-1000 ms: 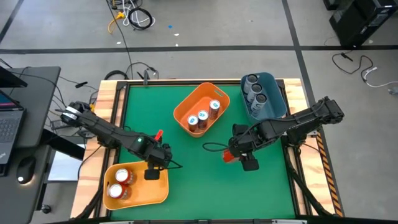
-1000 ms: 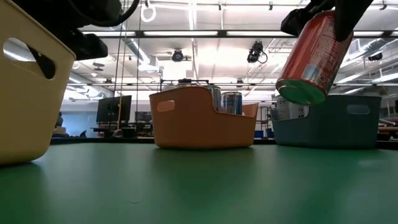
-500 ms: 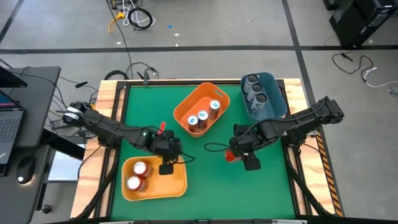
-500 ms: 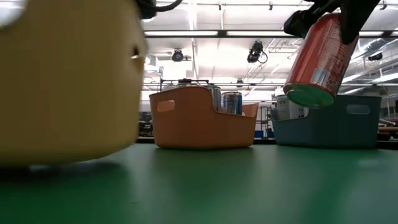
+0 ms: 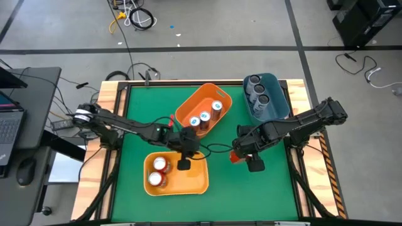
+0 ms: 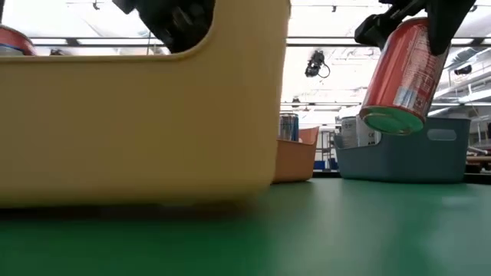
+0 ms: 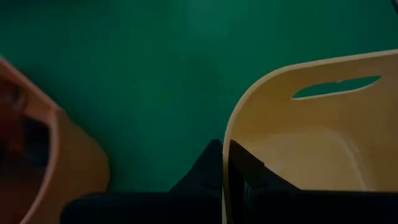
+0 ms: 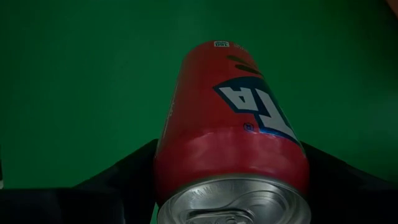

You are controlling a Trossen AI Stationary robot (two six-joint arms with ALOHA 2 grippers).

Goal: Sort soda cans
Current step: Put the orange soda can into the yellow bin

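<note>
My left gripper (image 5: 184,160) is shut on the yellow bin (image 5: 196,182), which stands on the green mat in front of the orange bin and holds two red cans (image 5: 161,164). My right gripper (image 5: 242,152) is shut on a third red can (image 5: 233,157) above the mat, to the right of the yellow bin; in the low view this can (image 6: 399,73) hangs tilted. Three white-and-blue cans (image 5: 205,117) stand in the orange bin (image 5: 188,107). Three silver-grey cans (image 5: 257,91) stand in the blue bin (image 5: 276,103). My left gripper (image 7: 225,155) pinches the yellow bin's far wall at its rim (image 7: 227,134), one finger inside the bin and one outside, coming from above. The bin's bottom rests on the mat. My right gripper (image 8: 231,162) pinches the red can near its silvery top (image 8: 233,202) between two fingers (image 8: 134,171), one on each side of the body. The fingers come from above. The can is lifted clear of the mat, tilted, with its bottom end (image 6: 393,120) lowest.
The orange bin sits at the table's far middle and the blue bin at the far right corner. Bare green mat (image 5: 251,188) lies near the right and left edges. A desk with a laptop (image 5: 9,119) stands left of the table, and cables lie on the floor beyond.
My left gripper has moved toward the table's right, dragging the yellow bin with its two red cans along the mat from the near left corner to the near middle. My right gripper and its can have barely shifted.
</note>
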